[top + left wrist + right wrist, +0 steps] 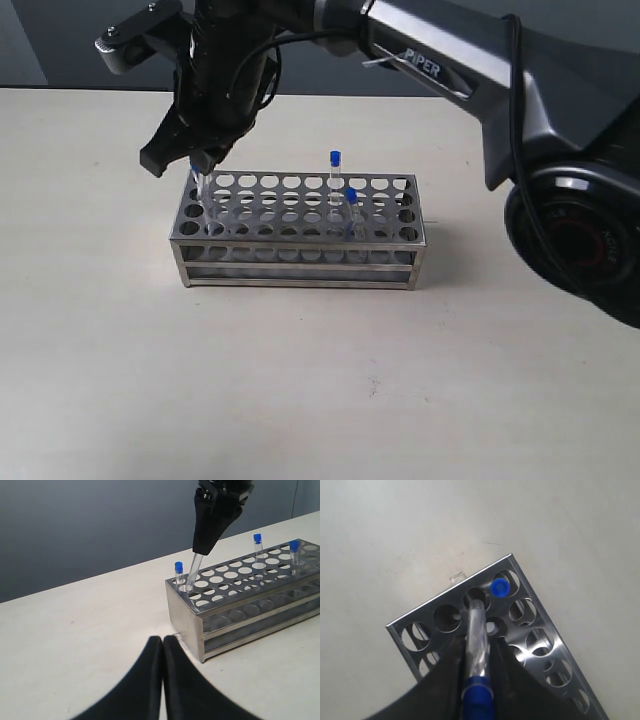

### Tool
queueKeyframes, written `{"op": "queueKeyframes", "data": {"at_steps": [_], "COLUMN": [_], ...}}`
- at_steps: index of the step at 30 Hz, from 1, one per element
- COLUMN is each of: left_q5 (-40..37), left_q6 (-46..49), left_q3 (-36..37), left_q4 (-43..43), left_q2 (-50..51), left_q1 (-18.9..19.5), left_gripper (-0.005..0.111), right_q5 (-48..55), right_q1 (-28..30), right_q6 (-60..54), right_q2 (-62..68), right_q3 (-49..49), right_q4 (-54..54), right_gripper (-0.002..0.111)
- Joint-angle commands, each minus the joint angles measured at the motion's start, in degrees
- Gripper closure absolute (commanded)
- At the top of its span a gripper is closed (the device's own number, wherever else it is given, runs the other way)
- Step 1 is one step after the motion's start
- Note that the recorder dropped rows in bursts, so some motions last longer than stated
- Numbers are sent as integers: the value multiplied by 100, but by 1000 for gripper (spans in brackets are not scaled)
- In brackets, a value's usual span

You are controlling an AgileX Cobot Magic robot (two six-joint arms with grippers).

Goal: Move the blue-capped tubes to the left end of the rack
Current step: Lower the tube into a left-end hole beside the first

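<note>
Reaching across with the right pincer [185, 155] to the left end of the rack [300, 262], fingers clamped on one of the blue-capped tubes, the held tube [477, 635], just below its cap. Kept at a tilt rather than upright, with its lower end dipped into a hole of the rack's top plate in the row nearest that left end. Cap tucked between the dark fingers, glass showing below them.

Right beside that hole, in a corner hole of the same end: a corner tube [178, 576], upright, cap clear above the plate. Cannot tell whether it touches the tilted glass.

Right of the rack's middle, well apart from the left end: a third tube [335, 180] toward the back rows and a fourth tube [353, 208] just in front of it, both upright with caps above the plate.

Off the rack's left end, well above the table [300, 400]: the left pincer [162, 639], fingers pressed together along their inner edges, nothing between them, tips near the rack's end wall but apart from it.
</note>
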State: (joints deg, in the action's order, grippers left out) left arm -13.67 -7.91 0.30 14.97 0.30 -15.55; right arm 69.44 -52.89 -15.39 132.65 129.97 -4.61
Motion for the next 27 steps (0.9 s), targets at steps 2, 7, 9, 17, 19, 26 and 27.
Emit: {"op": "queueKeyframes", "data": {"at_steps": [2, 7, 9, 17, 19, 26, 27], "left_q5": [37, 37, 37, 37, 37, 37, 37], "left_q6": [-27, -27, -27, -27, -27, -27, -27], "left_q3": [-30, -30, -30, -30, -30, -30, -30], "left_q4": [0, 0, 0, 0, 0, 0, 0], "left_q2": [-30, -30, -30, -30, -30, -30, -30], "left_q1": [-63, -63, -63, -63, -63, -63, -63], "left_gripper": [106, 106, 106, 106, 106, 106, 106], "right_q5": [52, -279, -462, -891, -864, -957, -875], "right_q1": [11, 11, 11, 11, 11, 11, 11], "right_q6": [-70, -76, -86, -136, -136, -136, -136], "right_q2": [133, 187, 187, 187, 187, 320, 379], "right_q3": [48, 48, 48, 48, 48, 48, 48], "right_q4": [8, -5, -135, -402, -402, -706, -730], "right_gripper": [108, 108, 108, 108, 108, 108, 108]}}
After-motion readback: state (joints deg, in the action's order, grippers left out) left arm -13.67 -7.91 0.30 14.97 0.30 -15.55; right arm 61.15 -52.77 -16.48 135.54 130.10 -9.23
